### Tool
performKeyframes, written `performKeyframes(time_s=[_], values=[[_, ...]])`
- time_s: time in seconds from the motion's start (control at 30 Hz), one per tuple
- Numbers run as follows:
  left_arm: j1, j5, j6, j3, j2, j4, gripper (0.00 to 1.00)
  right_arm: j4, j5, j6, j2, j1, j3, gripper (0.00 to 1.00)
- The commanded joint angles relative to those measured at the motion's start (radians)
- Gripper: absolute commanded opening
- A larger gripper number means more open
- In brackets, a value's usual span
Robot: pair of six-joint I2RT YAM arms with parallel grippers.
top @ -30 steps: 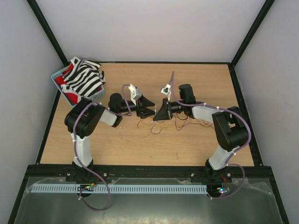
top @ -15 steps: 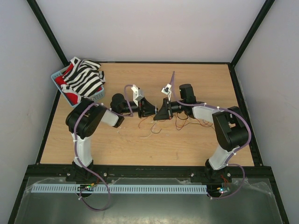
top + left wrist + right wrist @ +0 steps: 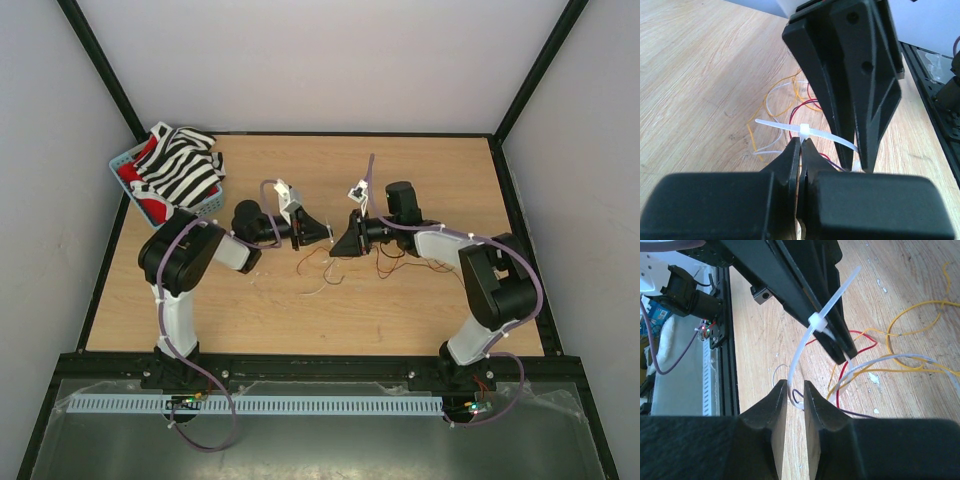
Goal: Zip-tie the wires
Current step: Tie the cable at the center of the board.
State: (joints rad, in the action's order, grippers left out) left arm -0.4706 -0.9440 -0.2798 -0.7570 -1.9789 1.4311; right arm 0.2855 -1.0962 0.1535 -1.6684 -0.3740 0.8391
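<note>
The zip tie [image 3: 825, 136] is a whitish strip bent into a loop, its square head [image 3: 816, 321] held well above the table. My left gripper [image 3: 801, 141] is shut on the zip tie right beside the head. In the right wrist view the strip's loop [image 3: 795, 360] runs down between the fingers of my right gripper [image 3: 794, 388]. Those jaws stand slightly apart and do not pinch it. The wires [image 3: 875, 362], thin red, yellow, white and dark strands, curl on the wood beneath both grippers. From above, the left gripper [image 3: 322, 233] and the right gripper [image 3: 341, 243] meet nose to nose mid-table.
A blue basket [image 3: 122, 165] holding striped black-and-white cloth [image 3: 180, 165] sits at the table's back left corner. More thin wires [image 3: 415, 262] trail right, under the right arm. A black frame rail [image 3: 725, 340] borders the table's near edge.
My left gripper has closed onto the zip tie. My right gripper, shut before, has parted its jaws a little. Both arms have stayed nearly in place.
</note>
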Motion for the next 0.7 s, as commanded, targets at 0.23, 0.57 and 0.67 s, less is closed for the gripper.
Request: performKeyframes(time_s=[0.23,0.57,0.67], values=[[0.037,0.016,0.036,0.04,0.032,0.049,0.0,-0.101,0.087,-0.08,0.112,0.0,0.009,0.43],[0.023,-0.031,0.068,0.039,0.032,0.049,0.0,-0.015,0.173,0.116,0.144,0.0,0.065,0.53],[0.012,-0.039,0.074,0.037,0.032,0.049,0.0,-0.01,0.203,0.142,0.123,0.001,0.087,0.54]])
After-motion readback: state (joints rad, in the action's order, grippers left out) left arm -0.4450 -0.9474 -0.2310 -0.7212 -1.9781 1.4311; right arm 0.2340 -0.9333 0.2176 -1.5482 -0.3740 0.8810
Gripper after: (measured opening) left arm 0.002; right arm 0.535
